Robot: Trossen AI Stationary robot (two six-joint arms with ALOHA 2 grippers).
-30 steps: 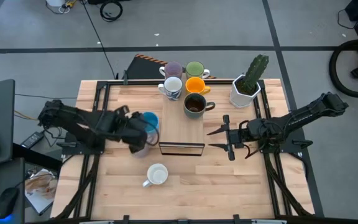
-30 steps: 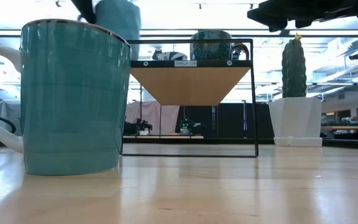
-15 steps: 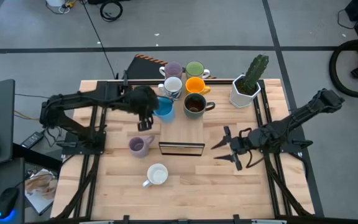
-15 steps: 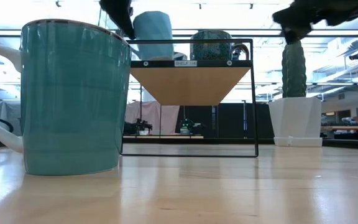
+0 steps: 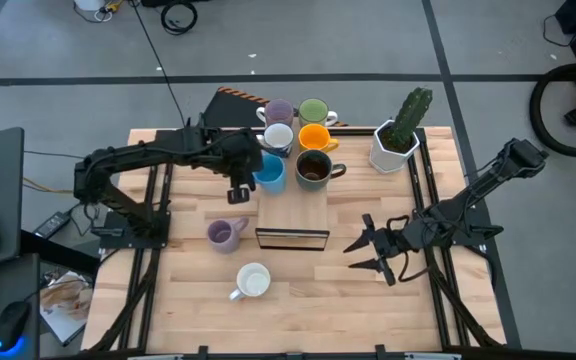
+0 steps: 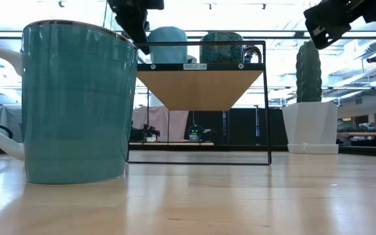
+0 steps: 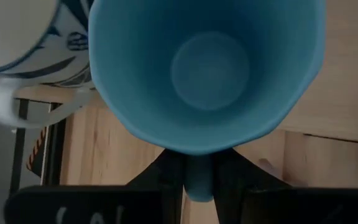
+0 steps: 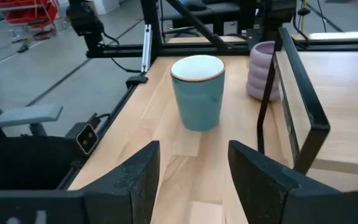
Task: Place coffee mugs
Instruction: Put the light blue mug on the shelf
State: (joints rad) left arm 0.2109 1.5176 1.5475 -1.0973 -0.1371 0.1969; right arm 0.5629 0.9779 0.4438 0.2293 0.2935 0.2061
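Observation:
A blue mug (image 5: 269,172) sits upright at the left of the wooden shelf (image 5: 293,205), beside a dark grey-green mug (image 5: 314,168). My left gripper (image 5: 249,182) is shut on it. Behind these stand a white-grey patterned mug (image 5: 277,138), an orange mug (image 5: 314,137), a lilac mug (image 5: 279,110) and a green mug (image 5: 313,110). On the table, a second lilac mug (image 5: 225,233) and a teal mug with a white inside (image 5: 253,281) stand upright on their bases. My right gripper (image 5: 372,252) hangs open right of the shelf's front. My left gripper pinches the blue mug's handle (image 7: 197,179) between its two fingers (image 7: 167,180). It comes slanting down from the table's left side. The mug stays upright, mouth up, with its base level with the shelf top (image 6: 201,66). Whether the base rests there, I cannot tell.
A white faceted pot with a green cactus (image 5: 400,135) stands at the far right. The shelf's black wire frame (image 6: 266,104) rises from the table. Bare table lies near the front edge, right of the teal mug.
My left gripper has carried the blue mug from beside the lilac mug on the table toward the far edge and to the right. It now holds the mug over the shelf next to the grey-green one. My right gripper has moved toward the near edge and rolled.

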